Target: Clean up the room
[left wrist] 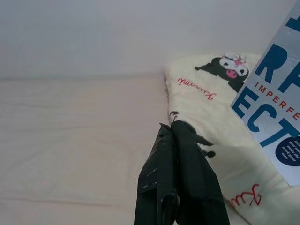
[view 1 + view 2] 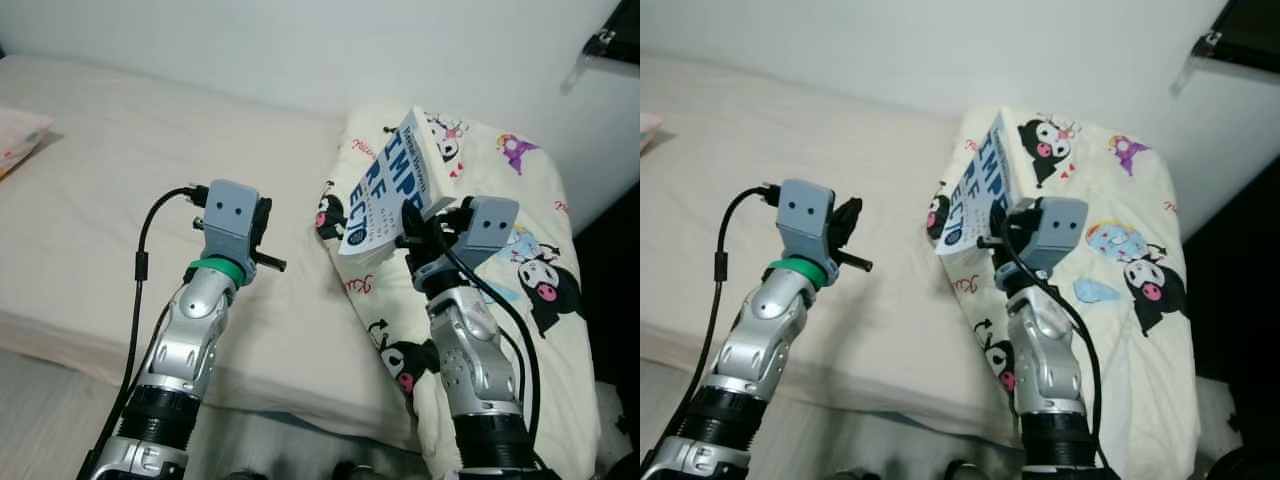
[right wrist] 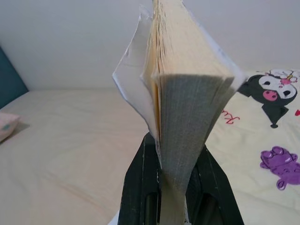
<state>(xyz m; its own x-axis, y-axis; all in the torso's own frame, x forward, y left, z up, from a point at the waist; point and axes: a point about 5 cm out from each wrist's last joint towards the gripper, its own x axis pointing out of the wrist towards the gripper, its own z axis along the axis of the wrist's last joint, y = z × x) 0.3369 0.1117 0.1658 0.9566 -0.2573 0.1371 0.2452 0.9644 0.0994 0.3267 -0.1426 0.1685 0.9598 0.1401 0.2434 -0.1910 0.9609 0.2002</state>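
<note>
The right hand (image 3: 180,187) is clamped on the lower edge of a thick white paperback book with blue lettering on its cover (image 2: 392,190), its two black fingers pinching the page block from either side so that the pages fan out above them; the book is held up in the air, tilted, above the left edge of a pale yellow quilt, towards its far end, printed with black-and-white cartoon characters (image 2: 520,170). The left hand (image 1: 180,187) is raised beside it over the bed with its black fingers pressed together on nothing, pointing toward the quilt. Further out, the quilt lies bunched at the right end of a bed with a cream sheet (image 2: 110,190), and a pink patterned pillow corner (image 2: 20,135) sits at the far left edge, well apart from both hands. As a judgement, the tidying is partway through: the book appears lifted off the bedding but has not yet been put anywhere, and the rumpled quilt is not yet straightened
</note>
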